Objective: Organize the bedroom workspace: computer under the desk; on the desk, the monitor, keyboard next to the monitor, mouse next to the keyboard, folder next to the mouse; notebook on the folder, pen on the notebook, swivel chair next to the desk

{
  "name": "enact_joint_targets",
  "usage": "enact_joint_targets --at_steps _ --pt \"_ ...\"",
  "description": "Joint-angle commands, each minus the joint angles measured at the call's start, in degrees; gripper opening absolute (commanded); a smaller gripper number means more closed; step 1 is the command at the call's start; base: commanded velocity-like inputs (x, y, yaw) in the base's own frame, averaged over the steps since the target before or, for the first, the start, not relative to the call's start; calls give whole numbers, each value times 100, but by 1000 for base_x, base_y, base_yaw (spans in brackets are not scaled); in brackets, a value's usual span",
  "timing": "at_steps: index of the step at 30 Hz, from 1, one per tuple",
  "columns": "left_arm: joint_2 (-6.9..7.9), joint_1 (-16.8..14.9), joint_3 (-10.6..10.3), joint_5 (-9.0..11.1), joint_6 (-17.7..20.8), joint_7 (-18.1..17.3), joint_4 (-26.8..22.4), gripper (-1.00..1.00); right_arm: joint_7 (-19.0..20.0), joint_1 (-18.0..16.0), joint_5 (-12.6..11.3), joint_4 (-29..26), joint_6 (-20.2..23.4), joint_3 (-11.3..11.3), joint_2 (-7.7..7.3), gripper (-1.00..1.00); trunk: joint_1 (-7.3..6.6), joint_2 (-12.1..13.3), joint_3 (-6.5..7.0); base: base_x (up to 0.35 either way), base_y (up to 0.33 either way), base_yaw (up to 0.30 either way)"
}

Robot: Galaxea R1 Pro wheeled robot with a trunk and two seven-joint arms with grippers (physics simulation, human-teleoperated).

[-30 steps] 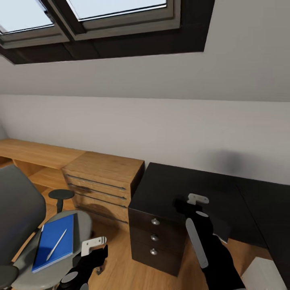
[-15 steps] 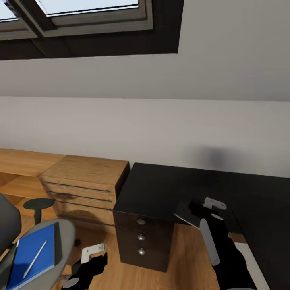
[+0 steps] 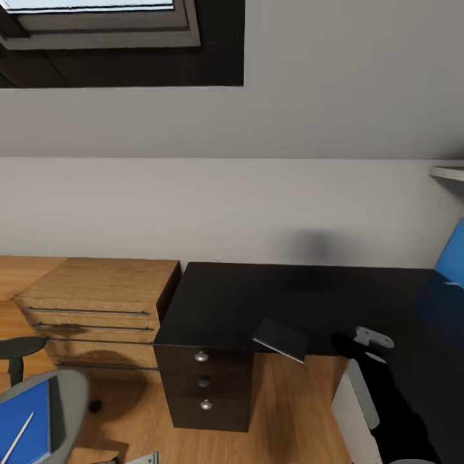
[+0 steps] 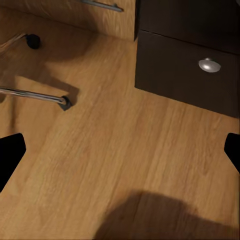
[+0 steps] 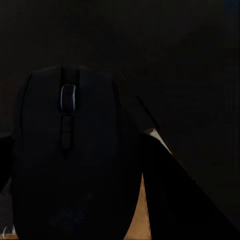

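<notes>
Left pincer [image 4: 120, 150]: fingers spread wide over bare wood floor [image 4: 100, 165], nothing between them.
Right pincer [image 3: 372, 337]: at 4 o'clock in the head view, over the bench's front edge; the wrist view shows the mouse [image 5: 70, 155] close up against it — whether the fingers clamp it, I cannot tell.
Swivel chair [image 3: 67, 399]: 7 o'clock, grey seat carrying the folder [image 3: 26, 435] with the pen [image 3: 16, 437] lying on top.
Notebook [image 3: 281, 339]: near centre, tilted, overhanging the bench's front edge.
Bench [image 3: 258, 299]: glossy black top, three knobbed drawers [image 3: 203, 380] beneath.
Oak chest of drawers [image 3: 96, 303]: 9 o'clock — just beside the bench.
</notes>
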Motion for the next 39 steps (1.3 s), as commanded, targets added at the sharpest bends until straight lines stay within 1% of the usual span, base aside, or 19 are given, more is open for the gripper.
enact_joint_targets --at_steps 1,12,20,34,39 --pt "3 2 -8 33 27 38 -23 100 -57 -5 -78 -7 2 13 -2 -100 1 -5 -6 0 0 -295" --pt "11 2 30 32 25 53 -40 100 -56 -5 -61 7 -20 35 -3 -100 1 -5 -6 0 0 -297" --pt "12 2 34 32 25 57 -41 100 -56 -5 -61 145 -46 39 -2 -100 1 -5 -6 0 0 -297" --pt "12 2 32 32 25 49 -41 100 -56 -5 -49 353 -281 68 -2 -100 1 -5 -6 0 0 -297" --pt "12 2 34 37 31 33 -56 100 -62 -5 -39 395 -296 404 3 -100 1 -5 -6 0 0 -297"
